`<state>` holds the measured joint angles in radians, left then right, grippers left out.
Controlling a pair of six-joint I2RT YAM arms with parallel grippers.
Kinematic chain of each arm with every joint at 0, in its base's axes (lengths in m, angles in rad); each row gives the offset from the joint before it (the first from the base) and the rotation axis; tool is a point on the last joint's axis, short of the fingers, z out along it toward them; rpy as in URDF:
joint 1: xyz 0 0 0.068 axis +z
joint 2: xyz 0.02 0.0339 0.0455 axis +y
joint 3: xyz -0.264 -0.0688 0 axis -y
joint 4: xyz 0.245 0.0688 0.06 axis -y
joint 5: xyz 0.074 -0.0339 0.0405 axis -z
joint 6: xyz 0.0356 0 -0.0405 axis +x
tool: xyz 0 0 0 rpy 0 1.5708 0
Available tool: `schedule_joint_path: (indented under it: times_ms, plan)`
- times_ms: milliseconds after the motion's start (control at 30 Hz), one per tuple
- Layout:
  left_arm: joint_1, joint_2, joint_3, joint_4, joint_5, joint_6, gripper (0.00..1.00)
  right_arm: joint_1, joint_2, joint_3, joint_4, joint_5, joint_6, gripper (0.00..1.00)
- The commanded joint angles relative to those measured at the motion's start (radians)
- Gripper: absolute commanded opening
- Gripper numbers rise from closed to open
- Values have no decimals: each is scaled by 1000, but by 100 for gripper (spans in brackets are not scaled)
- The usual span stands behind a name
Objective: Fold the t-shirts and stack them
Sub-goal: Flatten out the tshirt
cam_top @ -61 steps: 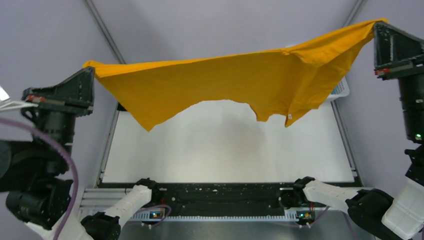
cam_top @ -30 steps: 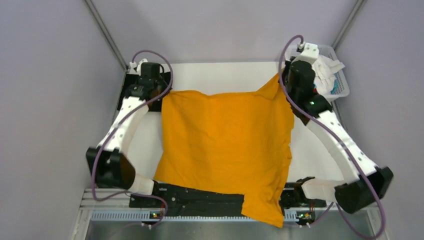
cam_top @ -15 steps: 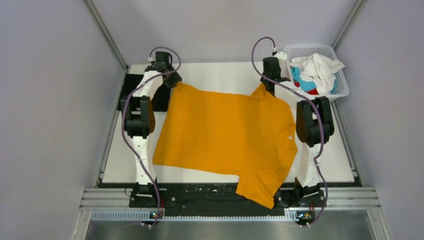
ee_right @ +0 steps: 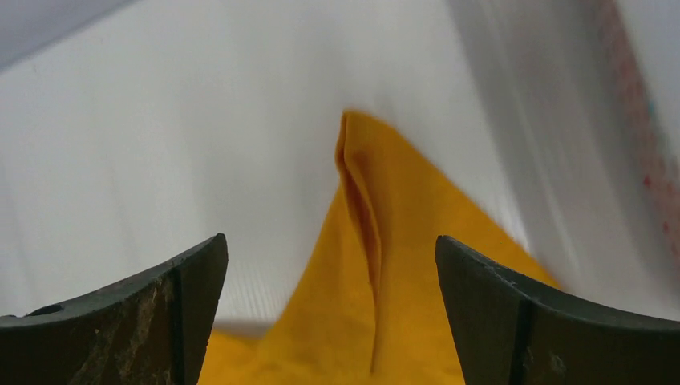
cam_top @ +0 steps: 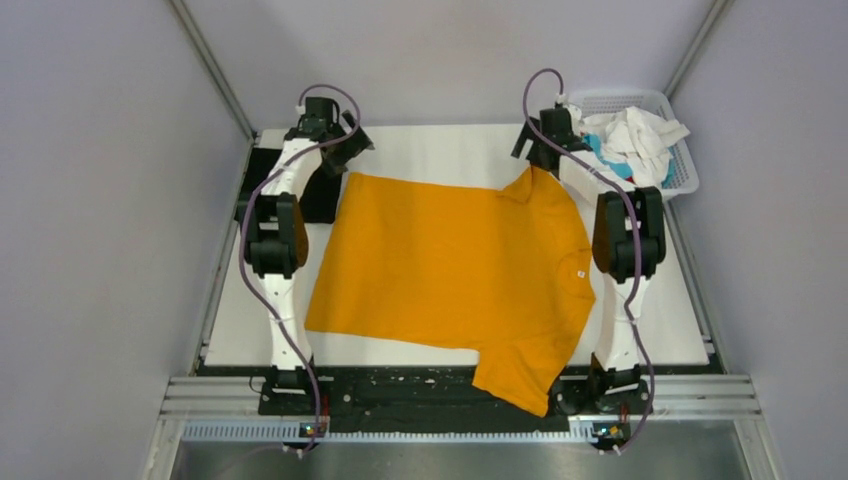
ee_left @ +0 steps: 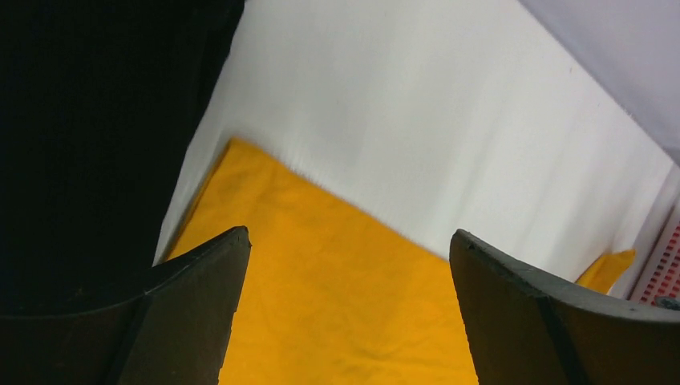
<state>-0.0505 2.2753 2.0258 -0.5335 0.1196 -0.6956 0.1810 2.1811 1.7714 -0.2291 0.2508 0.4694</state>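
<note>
My left pincer [ee_left: 349,241] stands wide open, gripping nothing, poised over a corner of the mustard-orange t-shirt [cam_top: 455,270]; my right pincer [ee_right: 331,241] likewise gapes empty above its peaked sleeve tip; the shirt lies spread on the bench [cam_top: 440,150] between both; a mesh basket [cam_top: 625,95] sits just right of the right pincer.

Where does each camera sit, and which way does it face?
Top external: above, behind the robot, looking down on table and orange t-shirt; both arms show.
Left wrist: close over the shirt's far corner; open left gripper frames it.
Right wrist: close over a puckered shirt corner; open right gripper frames it.
All show the shirt.
</note>
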Motion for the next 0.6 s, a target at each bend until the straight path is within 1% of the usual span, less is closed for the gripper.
schedule_joint_path:
  times_ms: [0,67,133,167,400,500,567]
  plan:
    - [-63,-243,-188,27,17,61,99,23,-232,-276,71,-237,52,99]
    - [-94,-334,-322,58,28,76,99,25,-284,-395,121,-307,80,99]
    - [-120,-397,-459,77,52,94,99,27,-308,-478,169,-328,93,99]
    - [-131,-424,-509,83,57,101,99,28,-309,-495,186,-340,97,99]
    - [-169,-515,-752,75,88,133,99,38,-224,-490,272,-410,106,99]
    - [-169,-525,-820,70,62,136,99,47,-192,-473,321,-406,106,99]
    - [-169,-527,-851,71,64,135,99,49,-160,-438,322,-396,106,98]
